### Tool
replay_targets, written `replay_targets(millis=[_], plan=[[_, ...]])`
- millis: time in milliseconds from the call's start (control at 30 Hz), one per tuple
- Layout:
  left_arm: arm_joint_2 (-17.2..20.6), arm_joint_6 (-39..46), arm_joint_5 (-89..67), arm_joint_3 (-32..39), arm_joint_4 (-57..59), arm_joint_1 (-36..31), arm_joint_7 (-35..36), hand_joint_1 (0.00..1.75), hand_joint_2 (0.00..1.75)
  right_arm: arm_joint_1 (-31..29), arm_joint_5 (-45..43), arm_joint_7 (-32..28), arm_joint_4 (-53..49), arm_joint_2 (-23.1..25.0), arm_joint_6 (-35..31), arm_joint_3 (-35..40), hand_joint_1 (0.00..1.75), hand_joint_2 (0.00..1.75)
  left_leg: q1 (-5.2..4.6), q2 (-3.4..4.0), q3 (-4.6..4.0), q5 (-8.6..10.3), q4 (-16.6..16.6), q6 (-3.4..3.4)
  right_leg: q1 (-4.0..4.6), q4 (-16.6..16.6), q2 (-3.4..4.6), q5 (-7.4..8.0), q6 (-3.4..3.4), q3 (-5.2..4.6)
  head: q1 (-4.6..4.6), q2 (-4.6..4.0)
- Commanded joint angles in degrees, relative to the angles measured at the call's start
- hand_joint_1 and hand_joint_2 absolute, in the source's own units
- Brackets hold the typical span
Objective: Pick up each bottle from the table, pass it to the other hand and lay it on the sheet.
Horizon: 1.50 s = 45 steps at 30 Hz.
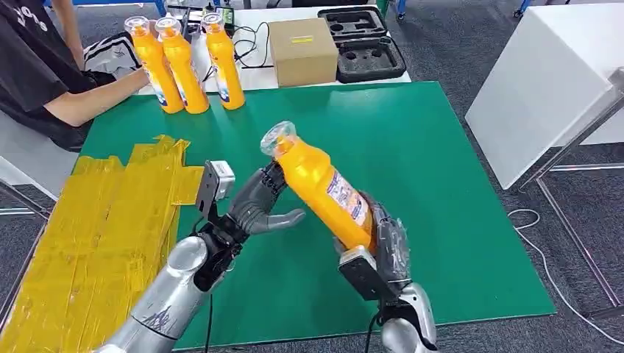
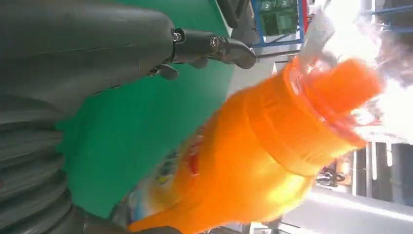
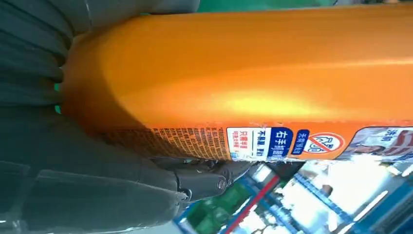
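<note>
Bottle [image 1: 324, 187] gripped by right robot hand [image 1: 383, 246], left robot hand [image 1: 257, 206] beside.

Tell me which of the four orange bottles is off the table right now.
The tilted bottle in the middle, gripped at its base by the right hand. The other three bottles stand upright together at the mat's far left edge.

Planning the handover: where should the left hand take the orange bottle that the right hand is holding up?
Probably around the upper body, just under the neck. The bottle tilts cap-first toward the left hand, the right hand covers its base, and the upper part is bare. Come in from the robot's left.
</note>
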Motion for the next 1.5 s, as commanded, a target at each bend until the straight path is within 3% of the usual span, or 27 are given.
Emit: replay_targets(millis=[33,100,200,633,800,933,967,1000,1500], plan=[[0.13,-0.10,1.17,-2.91,10.32,-5.77,-1.55,0.00,1.75,-4.70,-9.74,-5.94,6.99,-1.06,13.92,10.94,1.75,1.75,0.05,0.10,0.35,-0.10,-0.04,-0.12,0.07,-0.07,-0.01,-0.05,-0.10,0.34,0.00,0.00],[-0.14,-0.25,1.82,-2.92,12.10,-6.82,-2.07,0.00,1.75,-5.56,-13.86,-8.23,6.88,-2.47,21.42,13.11,1.75,1.75,0.03,0.02,0.16,-0.03,-0.03,-0.07,0.04,-0.05,-0.05,-0.02,-0.06,0.16,-0.02,0.00],[0.31,-0.27,2.11,-2.51,11.91,-6.42,-2.64,0.00,1.75,-6.50,-16.74,-8.89,6.87,-3.81,26.82,13.80,1.75,1.75,0.02,0.00,0.21,-0.05,-0.03,-0.08,0.03,-0.05,-0.09,-0.04,-0.06,0.21,0.00,0.00],[0.75,-0.36,2.24,-2.25,11.68,-6.16,-2.87,0.00,1.75,-7.20,-17.95,-8.94,7.61,-4.19,28.42,13.39,1.75,1.75,-0.01,-0.03,0.11,-0.03,-0.02,-0.06,-0.01,-0.03,-0.04,-0.01,-0.05,0.13,0.00,0.00],[0.82,-0.39,3.26,-2.07,12.87,-7.08,-2.93,0.00,1.75,-9.59,-25.69,-9.52,12.24,-4.63,38.88,13.90,1.75,1.75,0.01,-0.02,0.17,-0.04,-0.01,-0.08,0.01,-0.04,-0.05,-0.02,-0.06,0.19,0.00,0.00],[1.37,-0.03,3.62,-1.30,12.16,-5.95,-3.59,0.00,1.75,-10.86,-25.99,-9.67,17.05,-4.04,39.20,14.41,1.75,1.75,0.01,0.01,0.17,-0.04,-0.03,-0.07,0.00,-0.06,-0.01,0.00,-0.05,0.18,0.00,0.00],[1.52,0.03,3.56,-1.21,11.95,-5.69,-3.70,1.06,1.75,-10.80,-26.03,-9.76,17.13,-3.94,38.94,14.16,1.75,1.75,0.04,0.03,0.33,-0.10,-0.03,-0.12,0.04,-0.07,-0.02,-0.04,-0.10,0.34,0.00,0.00],[1.67,0.31,3.39,-0.97,11.62,-5.43,-3.86,1.71,1.75,-10.53,-25.85,-9.72,16.62,-3.78,38.33,13.61,1.75,1.75,0.01,0.02,0.23,-0.05,-0.05,-0.09,0.01,-0.07,0.00,-0.01,-0.07,0.24,0.00,0.00],[2.19,0.03,3.94,-0.21,11.41,-4.50,-5.21,1.75,1.75,-8.23,-27.98,-8.60,9.73,-5.32,38.95,9.36,1.75,1.75,0.00,-0.08,0.16,-0.04,-0.01,-0.08,0.00,-0.03,-0.10,-0.05,-0.06,0.18,0.00,0.00]])
